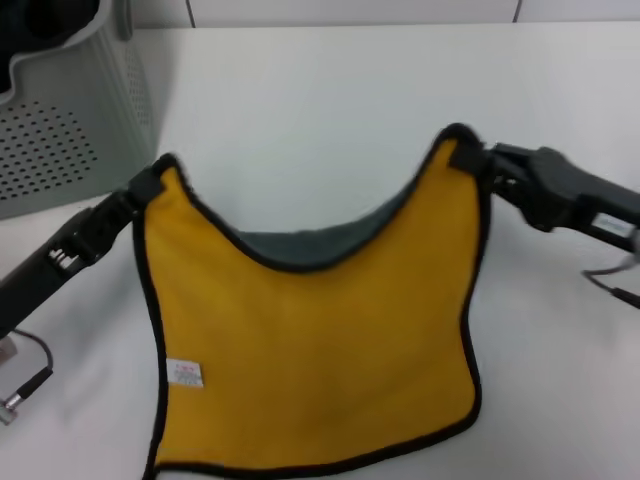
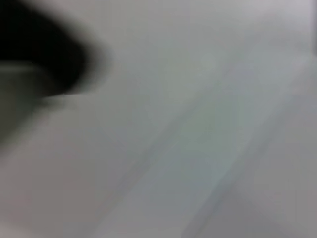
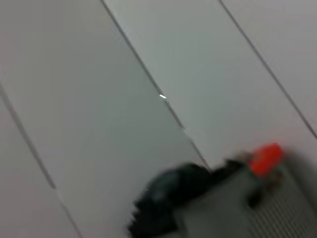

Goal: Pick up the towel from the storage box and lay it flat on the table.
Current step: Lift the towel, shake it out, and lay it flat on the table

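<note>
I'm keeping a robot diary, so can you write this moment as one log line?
towel: out of storage box, yellow face up, sagging | left claw: shut on one corner | right claw: shut on other corner | table: towel not flat yet

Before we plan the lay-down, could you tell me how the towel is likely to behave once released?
Probably floppy: the towel sags between the left gripper and right gripper. Likely light, since two corner pinches carry it. It may settle creased on the table.
</note>
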You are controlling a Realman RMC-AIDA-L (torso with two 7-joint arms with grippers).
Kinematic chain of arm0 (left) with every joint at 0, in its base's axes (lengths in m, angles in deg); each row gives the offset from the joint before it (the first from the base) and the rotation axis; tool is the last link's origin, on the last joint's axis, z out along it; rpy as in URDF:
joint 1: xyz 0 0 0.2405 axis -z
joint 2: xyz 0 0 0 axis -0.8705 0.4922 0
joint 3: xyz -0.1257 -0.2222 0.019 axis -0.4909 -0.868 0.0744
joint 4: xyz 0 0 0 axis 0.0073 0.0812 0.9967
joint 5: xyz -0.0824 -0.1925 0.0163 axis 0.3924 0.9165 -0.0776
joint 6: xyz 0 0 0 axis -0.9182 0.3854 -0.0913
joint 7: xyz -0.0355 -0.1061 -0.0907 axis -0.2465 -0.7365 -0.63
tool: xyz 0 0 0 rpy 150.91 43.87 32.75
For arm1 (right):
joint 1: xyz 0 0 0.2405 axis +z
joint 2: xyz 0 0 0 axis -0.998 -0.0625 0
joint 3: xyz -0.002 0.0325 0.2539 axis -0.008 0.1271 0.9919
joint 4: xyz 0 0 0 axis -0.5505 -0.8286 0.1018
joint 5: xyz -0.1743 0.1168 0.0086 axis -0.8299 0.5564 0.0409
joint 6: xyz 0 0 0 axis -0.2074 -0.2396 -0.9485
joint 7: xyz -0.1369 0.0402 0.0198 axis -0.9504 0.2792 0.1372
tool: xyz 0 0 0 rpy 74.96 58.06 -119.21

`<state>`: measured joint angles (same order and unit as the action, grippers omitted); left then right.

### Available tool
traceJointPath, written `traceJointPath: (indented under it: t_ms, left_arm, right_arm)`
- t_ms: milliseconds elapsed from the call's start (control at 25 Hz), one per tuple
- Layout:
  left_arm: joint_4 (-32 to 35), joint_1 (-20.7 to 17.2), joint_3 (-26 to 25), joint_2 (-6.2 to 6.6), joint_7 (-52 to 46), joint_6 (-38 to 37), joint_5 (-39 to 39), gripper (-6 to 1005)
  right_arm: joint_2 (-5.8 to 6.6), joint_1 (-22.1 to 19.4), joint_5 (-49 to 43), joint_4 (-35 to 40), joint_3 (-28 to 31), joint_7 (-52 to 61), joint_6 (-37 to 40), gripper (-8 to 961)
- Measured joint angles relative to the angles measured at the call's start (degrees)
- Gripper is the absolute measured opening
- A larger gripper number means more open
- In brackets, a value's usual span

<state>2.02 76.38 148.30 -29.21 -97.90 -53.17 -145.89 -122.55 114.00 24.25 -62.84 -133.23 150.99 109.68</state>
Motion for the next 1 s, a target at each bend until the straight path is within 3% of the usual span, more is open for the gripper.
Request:
traceJointPath:
  t_ms: [120, 360, 1000]
  left_arm:
    - [-0.29, -1.46, -0.41, -0.19, -1.09, 9.64, 1.26, 49]
    - [-0.3, -1.14, -0.39, -0.25, -2.07, 18.42, 1.43, 52]
    - [0.2, 4.6, -0.45, -0.38, 0.37, 21.34, 1.52, 62]
  right_arm:
    - [-0.44, 2.4, -0.39, -3.5, -0.11, -0.94, -3.89, 0]
    - [-0.74, 3.57, 0.06, -3.72, 0.21, -0.56, -12.33, 0]
    - [-0.86, 6.75, 0.07, -3.82, 0.32, -0.7, -22.71, 0]
